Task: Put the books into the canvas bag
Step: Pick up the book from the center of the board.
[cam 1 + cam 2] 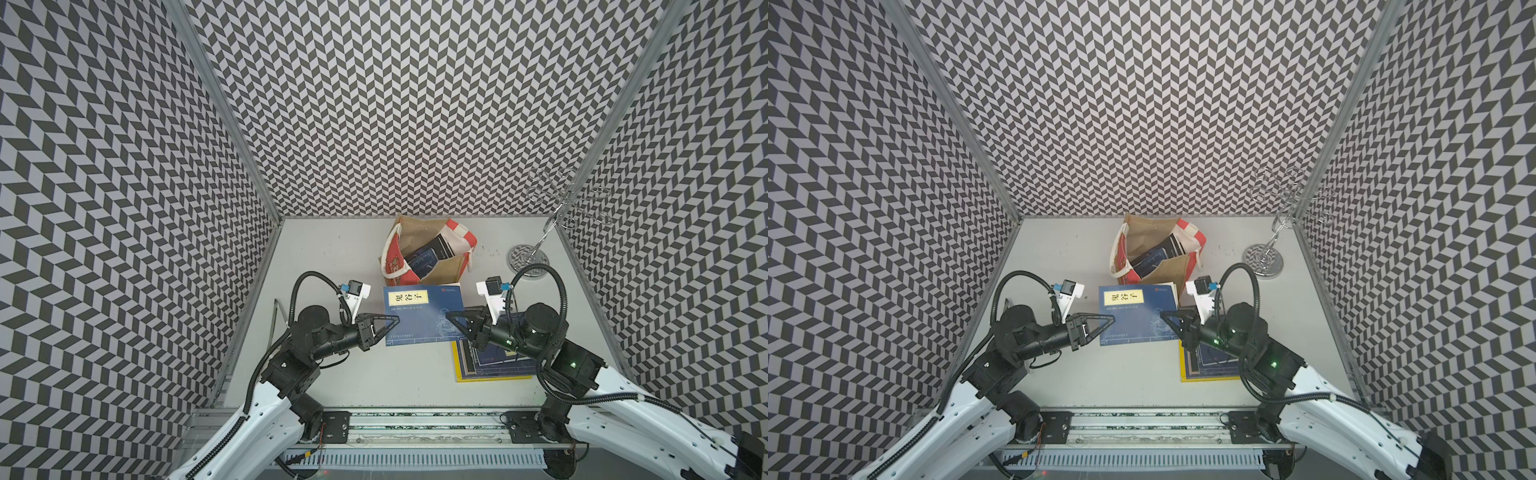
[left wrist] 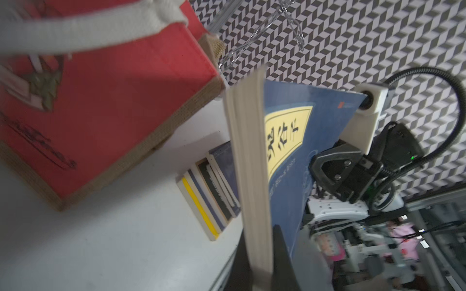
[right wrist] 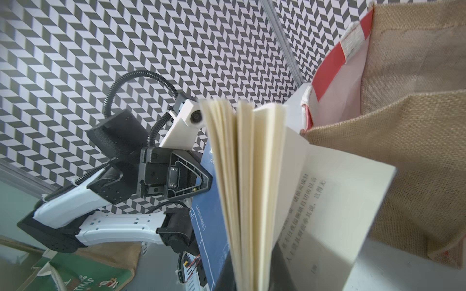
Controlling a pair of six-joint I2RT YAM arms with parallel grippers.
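In a top view we see two books [image 1: 430,255] already inside the canvas bag [image 1: 446,270] at centre frame; the navy book [image 1: 424,313] hangs just below it, left claw [image 1: 392,321] clamped on its edge. In the left wrist view a stack [image 2: 209,199] waits on the counter [image 2: 113,239]. In the right wrist view pages fan; we can't tell whether the right claw [image 1: 451,319] grips.

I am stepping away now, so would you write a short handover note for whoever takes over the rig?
Left gripper: shut on the blue book, pinching its left edge.
Right gripper: at the book's opposite edge, where the pages fan loose; whether it grips is unclear.
The blue book is held in the air, just in front of the canvas bag.
Done: at least two books stand inside the bag.
Left: put the blue book in, then the stack of books lying on the table under the right arm.
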